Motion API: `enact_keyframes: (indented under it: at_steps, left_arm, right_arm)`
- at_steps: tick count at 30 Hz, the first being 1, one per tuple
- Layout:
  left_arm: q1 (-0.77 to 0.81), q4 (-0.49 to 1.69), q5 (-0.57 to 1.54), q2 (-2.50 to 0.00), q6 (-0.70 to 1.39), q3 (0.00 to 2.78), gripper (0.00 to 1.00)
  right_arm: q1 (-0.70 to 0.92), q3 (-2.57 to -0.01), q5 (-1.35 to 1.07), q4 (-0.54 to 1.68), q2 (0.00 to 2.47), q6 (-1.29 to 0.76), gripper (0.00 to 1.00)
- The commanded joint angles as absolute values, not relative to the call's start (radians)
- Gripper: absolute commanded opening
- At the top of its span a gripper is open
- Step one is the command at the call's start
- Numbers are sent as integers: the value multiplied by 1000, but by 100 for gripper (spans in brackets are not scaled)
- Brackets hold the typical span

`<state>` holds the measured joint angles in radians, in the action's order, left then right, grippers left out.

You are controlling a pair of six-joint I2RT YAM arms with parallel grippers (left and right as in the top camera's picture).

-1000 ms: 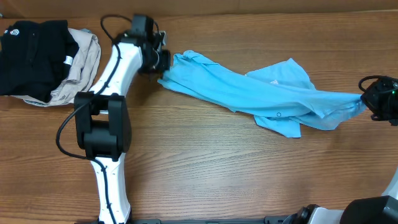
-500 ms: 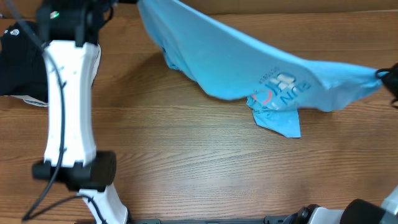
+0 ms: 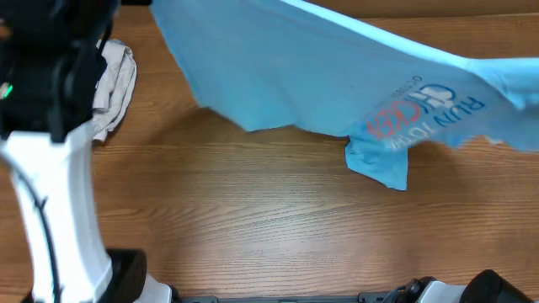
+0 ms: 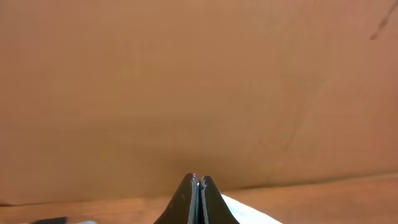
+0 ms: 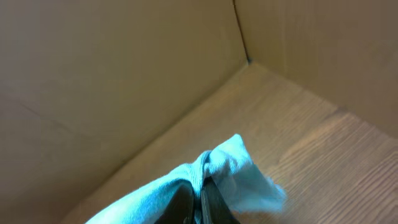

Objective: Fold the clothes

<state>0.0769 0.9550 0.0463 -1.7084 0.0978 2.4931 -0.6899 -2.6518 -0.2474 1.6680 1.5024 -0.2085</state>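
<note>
Shirt position: the blue shirt (image 3: 303, 76) is hanging in the air, stretched across the far side of the table (image 3: 253, 219) from upper left to right. Only its lower corner (image 3: 379, 168) seems to be touching the wood.
Left gripper: the left gripper (image 4: 198, 198) is pressing its jaws fully together. A pale strip of cloth is showing just beside them, so it is likely pinching the shirt's left end.
Right gripper: the right gripper (image 5: 200, 202) is clamping tight on a bunched edge of the shirt, with cloth puffing out above the fingers.
Slip risk: both grips are biting on very little cloth, so pulling the span tighter could tug an edge free and drop that side.
Snag risk: the trailing corner is dragging low and may be tucking under itself when the shirt is laid down, spoiling a flat spread.
Neighbour risk: the beige garment (image 3: 118, 80) is lying near the left end, so a lowering sweep could be catching it.
Writing: the chest lettering (image 3: 421, 114) is showing "RUN" in dark blue with what looks like "10" after it. The red word and the small line above are reading too blurred to make out.
</note>
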Motion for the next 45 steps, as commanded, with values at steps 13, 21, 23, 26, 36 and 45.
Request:
enact_keyframes:
  at_steps: [13,21,23,26,36,45]
  left_arm:
    - [71,1074,-191,-1619,22,2522,4]
    - [43,951,-191,-1845,22,2522,4]
    - [38,863,-194,-1900,22,2522,4]
    - [37,713,-198,-1956,22,2522,4]
    - [37,432,-191,-1895,-31,2524,4]
    - [-7,564,-190,-1889,-44,2522,4]
  right_arm:
    - [-706,-2768,-426,1629,1550,-74,4]
    - [-612,-2768,-472,1435,1781,-75,4]
    - [-576,-2768,-472,1347,1844,-78,4]
    - [-529,-2768,-472,1168,1914,-111,4]
    - [-506,-2790,-541,765,1891,-266,4]
    - [-505,-2753,-541,822,1914,-206,4]
